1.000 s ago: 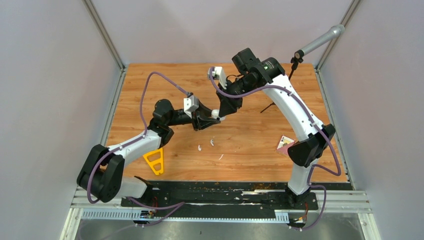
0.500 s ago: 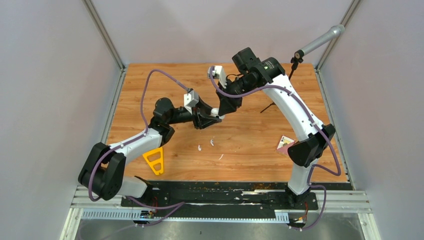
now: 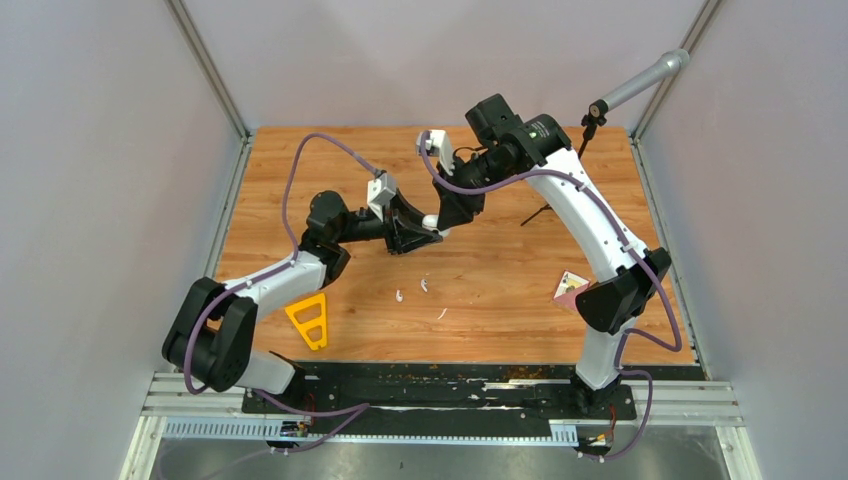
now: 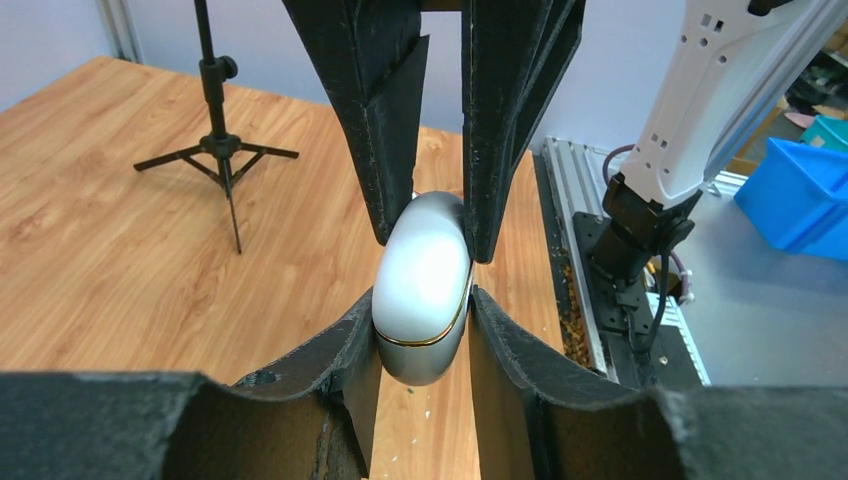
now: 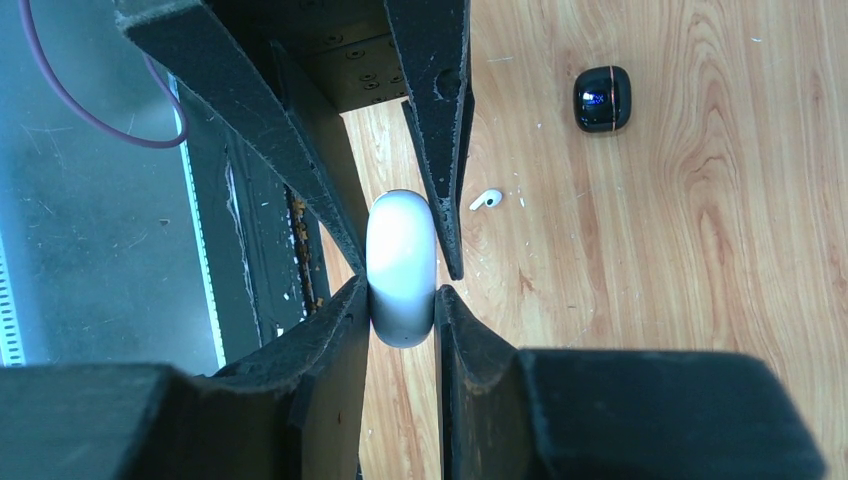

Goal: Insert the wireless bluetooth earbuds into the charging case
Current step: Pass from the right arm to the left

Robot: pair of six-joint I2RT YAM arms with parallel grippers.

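Note:
A white pebble-shaped charging case [image 4: 422,285] with a gold seam hangs closed above the table's middle, gripped from one end. My left gripper [image 4: 422,310] is part open around its lower end. My right gripper [image 5: 400,300] is shut on the other end of the case [image 5: 400,255], and its fingers [image 4: 385,120] come down from the top of the left wrist view. In the top view both grippers meet at the case [image 3: 431,223]. Two white earbuds [image 3: 399,296] [image 3: 424,285] lie on the wood below; one earbud [image 5: 485,199] shows in the right wrist view. A closed black case [image 5: 602,98] sits on the table.
A thin white sliver [image 3: 441,314] lies near the earbuds. A yellow triangular tool [image 3: 308,322] rests at the front left and a small card [image 3: 570,287] at the right. A black mini tripod [image 4: 218,150] stands at the back right. A blue bin [image 4: 800,190] sits off the table.
My left arm has turned its gripper a little, almost in place. The right arm and the white case have stayed in place.

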